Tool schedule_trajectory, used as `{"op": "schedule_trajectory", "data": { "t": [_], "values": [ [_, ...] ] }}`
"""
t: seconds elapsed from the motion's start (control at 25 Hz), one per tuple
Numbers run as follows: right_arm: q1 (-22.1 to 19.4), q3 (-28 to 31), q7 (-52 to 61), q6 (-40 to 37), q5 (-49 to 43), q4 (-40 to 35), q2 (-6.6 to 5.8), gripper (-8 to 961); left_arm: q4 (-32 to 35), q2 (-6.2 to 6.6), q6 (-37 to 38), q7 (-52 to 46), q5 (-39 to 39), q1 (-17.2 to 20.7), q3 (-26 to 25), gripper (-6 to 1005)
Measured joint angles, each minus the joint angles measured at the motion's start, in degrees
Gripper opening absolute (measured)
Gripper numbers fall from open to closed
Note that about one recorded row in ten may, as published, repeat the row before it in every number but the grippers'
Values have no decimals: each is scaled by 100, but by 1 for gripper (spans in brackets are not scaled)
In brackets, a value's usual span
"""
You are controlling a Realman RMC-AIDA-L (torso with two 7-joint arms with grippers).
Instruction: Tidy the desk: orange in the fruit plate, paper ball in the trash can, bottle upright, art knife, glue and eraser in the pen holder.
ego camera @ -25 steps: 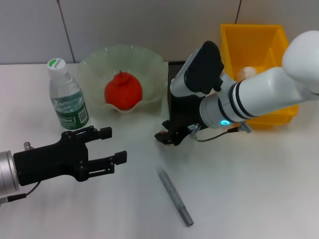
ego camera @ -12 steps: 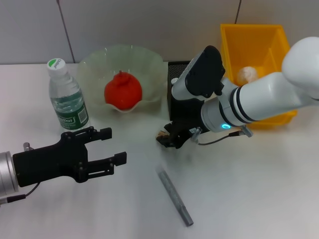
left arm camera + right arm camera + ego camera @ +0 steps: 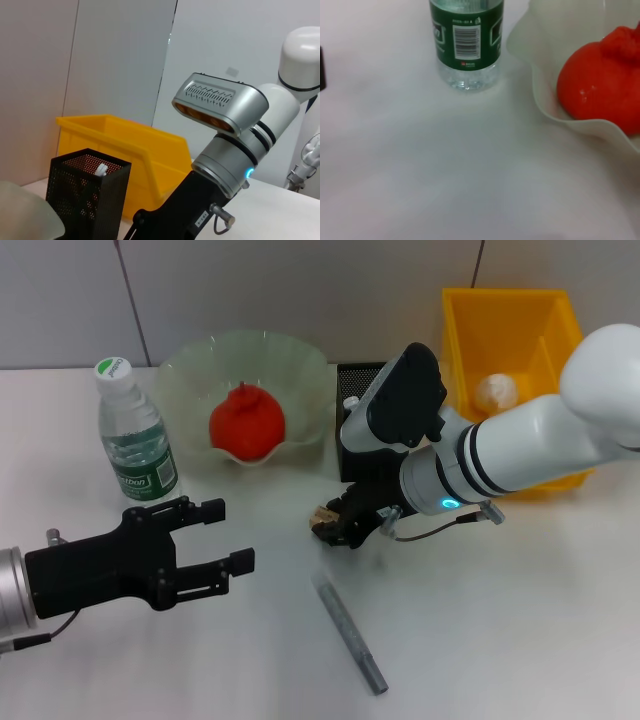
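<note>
Scanning from your left: left gripper [image 3: 215, 536] hovers idle over the table [image 3: 520, 640], fingers spread wide and empty. Bottle [image 3: 134, 433] stands upright; orange [image 3: 246, 422] sits in the fruit plate [image 3: 190, 365]. Right gripper [image 3: 335, 521] hangs low in front of the pen holder [image 3: 356, 375], fingers pinching a small tan item, likely the eraser [image 3: 324, 516]. Art knife [image 3: 349, 633] lies on the table. Paper ball [image 3: 497, 391] rests in the trash can [image 3: 560, 320]. Judged step: eraser transfer; next, raise it above the holder's mouth and release.

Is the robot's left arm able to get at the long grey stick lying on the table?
Probably yes. The left gripper is open, hovering over the white table, and only bare tabletop lies between it and the long grey stick. The right gripper is farther back.
</note>
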Motion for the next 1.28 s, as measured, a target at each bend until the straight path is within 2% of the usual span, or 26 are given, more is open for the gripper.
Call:
{"op": "schedule_trajectory", "data": {
  "t": [0.44, 0.56, 0.84, 0.92, 1.08, 1.12, 1.16, 1.28],
  "values": [
    [-20, 55, 26, 66, 0, -78, 0, 297, 11, -4, 23, -9, 0, 25, -11, 794],
    [-19, 62, 44, 14, 0, -165, 0, 255, 20, -4, 25, -16, 0, 40, -11, 794],
    [-173, 126, 362, -584, -16, -898, -55, 269, 45, 9, 53, -19, -8, 61, -11, 794],
    [-231, 265, 477, -825, -89, -1146, -70, 273, 45, 16, 60, -25, -10, 56, -11, 794],
    [-408, 1006, 796, -1589, -613, -1854, -81, 281, 45, 22, 65, -32, -10, 53, -11, 794],
    [-506, 1305, 967, -1911, -929, -2256, -85, 283, 45, 21, 65, -32, -10, 51, -11, 794],
    [-506, 1305, 967, -1911, -929, -2256, -85, 285, 44, 22, 65, -33, -10, 51, -11, 794],
    [-705, 1635, 1138, -2257, -1282, -2898, -91, 291, 44, 22, 65, -34, -10, 43, -11, 794]
  ]
}}
